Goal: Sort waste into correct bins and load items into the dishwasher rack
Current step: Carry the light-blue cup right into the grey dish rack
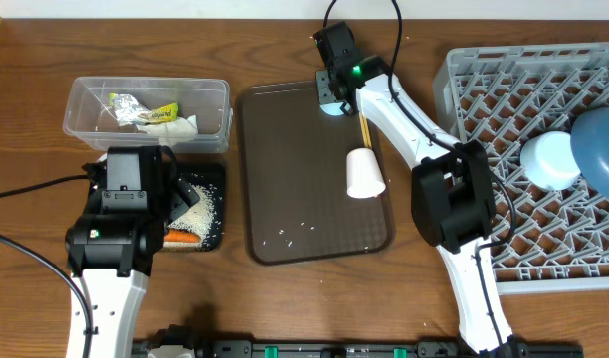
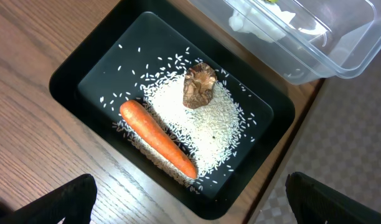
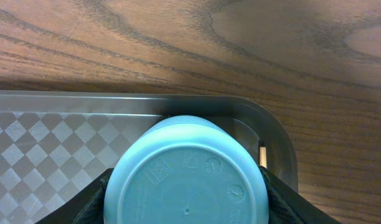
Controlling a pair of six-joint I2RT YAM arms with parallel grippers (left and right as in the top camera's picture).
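Note:
My right gripper (image 1: 333, 96) (image 3: 185, 202) is at the far right corner of the brown tray, its fingers pressed on both sides of the upside-down light blue cup (image 3: 185, 180) (image 1: 334, 108). The white cup (image 1: 364, 174) lies on the tray, with the wooden chopsticks (image 1: 364, 130) behind it. My left gripper (image 2: 190, 199) (image 1: 175, 199) is open and empty above the black tray (image 2: 84, 74) (image 1: 213, 175). That tray holds the carrot (image 2: 156, 138), rice (image 2: 206, 130) and the brown lump (image 2: 198, 85). The clear tub (image 1: 86, 99) holds napkins (image 1: 175, 126) and the wrapper (image 1: 140, 109).
The dishwasher rack (image 1: 484, 89) at the right holds the dark blue bowl (image 1: 603, 149) and the pale blue bowl (image 1: 550, 159). The brown serving tray (image 1: 285, 229) lies in the middle with a few rice grains (image 1: 295, 231) on it.

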